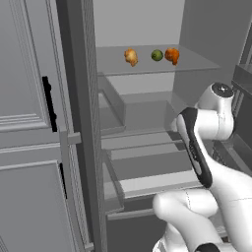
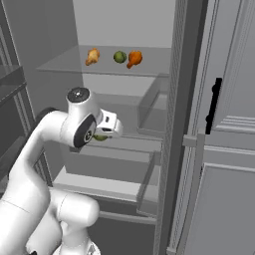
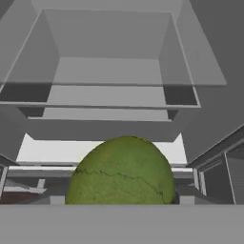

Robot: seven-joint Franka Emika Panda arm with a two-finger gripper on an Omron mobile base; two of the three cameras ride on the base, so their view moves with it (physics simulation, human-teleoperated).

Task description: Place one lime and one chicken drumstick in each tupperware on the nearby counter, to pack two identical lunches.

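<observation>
Facing the open fridge [image 1: 147, 123], we are carrying a lime [image 3: 121, 171] pinched in our hand [image 2: 102, 135]; two drumsticks [image 1: 131, 56] and another lime [image 1: 156, 55] are sitting on the top shelf [image 1: 197, 64], unpacked.

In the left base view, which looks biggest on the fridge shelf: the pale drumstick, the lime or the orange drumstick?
1. Pale drumstick and orange drumstick: look about alike, too close to rank.
2. Lime: smallest.

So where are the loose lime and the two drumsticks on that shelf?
Lime [image 1: 156, 55], left base view, middle of the fruit.
Pale drumstick [image 1: 131, 57], left base view, meaty middle.
Orange drumstick [image 1: 172, 55], left base view, meaty middle.
</observation>
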